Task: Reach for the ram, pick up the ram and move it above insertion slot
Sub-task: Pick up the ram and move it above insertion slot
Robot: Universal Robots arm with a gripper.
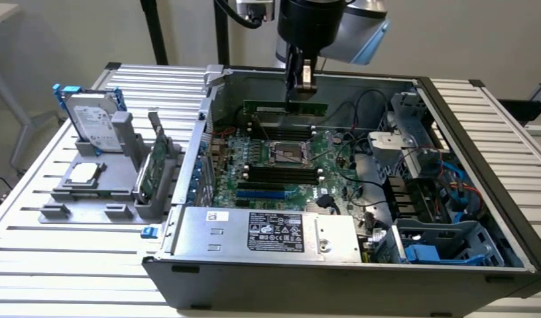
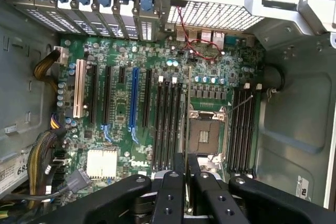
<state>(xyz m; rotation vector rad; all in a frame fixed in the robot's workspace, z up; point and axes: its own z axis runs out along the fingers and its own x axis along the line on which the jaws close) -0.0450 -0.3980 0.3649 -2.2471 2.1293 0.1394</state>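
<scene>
Here, in the exterior view, the gripper (image 1: 301, 85) hung over the far end of the open computer case (image 1: 482, 199), its jaws closed on the top edge of the ram (image 1: 286, 106). The green stick hung level, long axis running toward the exterior view's left and right, above the memory slots (image 1: 280, 173) beside the CPU socket (image 1: 288, 151). A white label on the power supply (image 1: 280, 233) was too small to read.

In the wrist view, the fingers (image 2: 173, 190) pinched the ram (image 2: 188, 135) edge-on, aligned lengthwise with the slots (image 2: 169, 124) below. "DELL" showed on the motherboard (image 2: 139, 164).
</scene>
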